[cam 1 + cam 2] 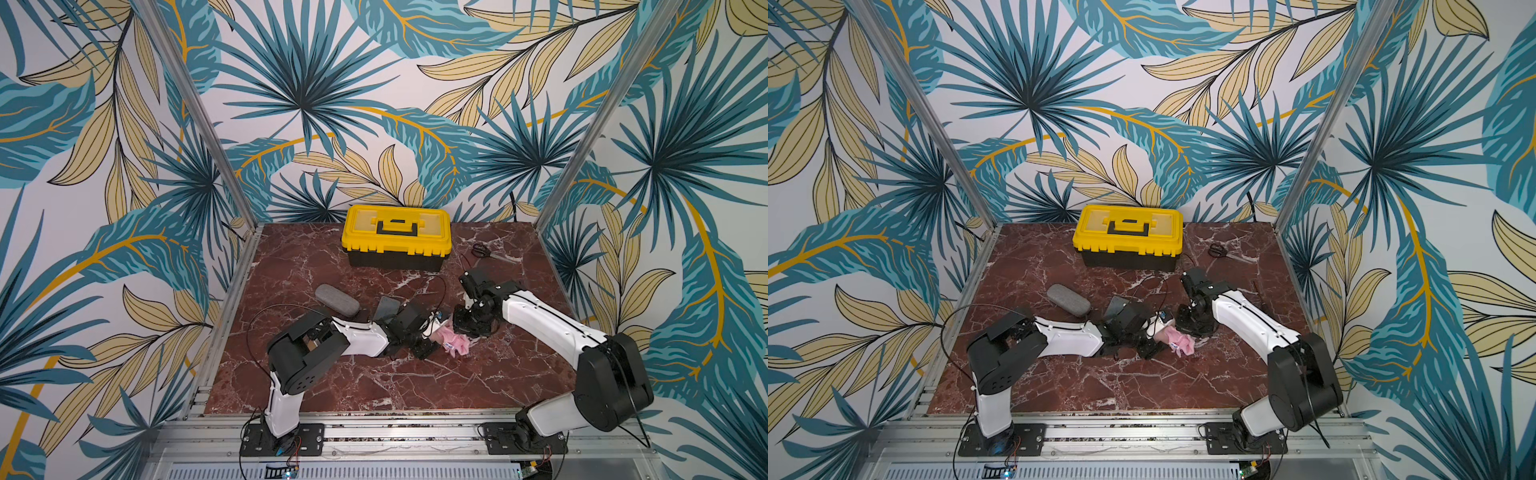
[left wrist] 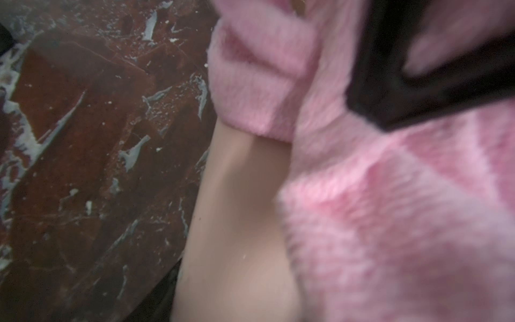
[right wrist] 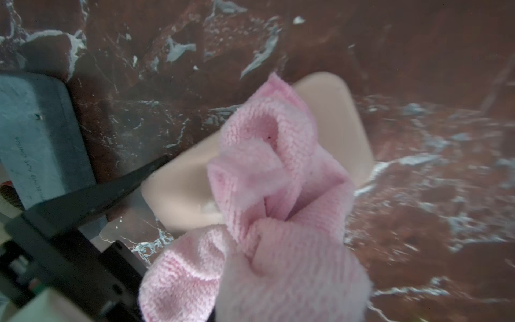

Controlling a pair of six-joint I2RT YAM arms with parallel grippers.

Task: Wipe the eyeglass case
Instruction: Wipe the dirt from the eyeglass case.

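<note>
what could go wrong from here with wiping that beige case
1. In the left wrist view a black finger lies over the pink cloth, so the left gripper may pinch cloth along with the beige case and stall the wipe.
2. The case lies flat on the smooth marble table; badly braced, it could slide.
3. The right gripper, bunching the cloth, sits close to the left one; they might bump.

The pink cloth (image 3: 278,195) is soft, fluffy microfibre with a looped, matt nap, and the beige eyeglass case (image 3: 334,117) looks smooth and matt, like plastic or leatherette. The table (image 1: 374,374) has a red-brown marbled surface with white veins and a slight sheen. The toolbox (image 1: 432,239) is hard yellow and black plastic, the grey oval case (image 1: 336,300) looks felt-like, and the frame rails (image 1: 395,432) are bare metal.
</note>
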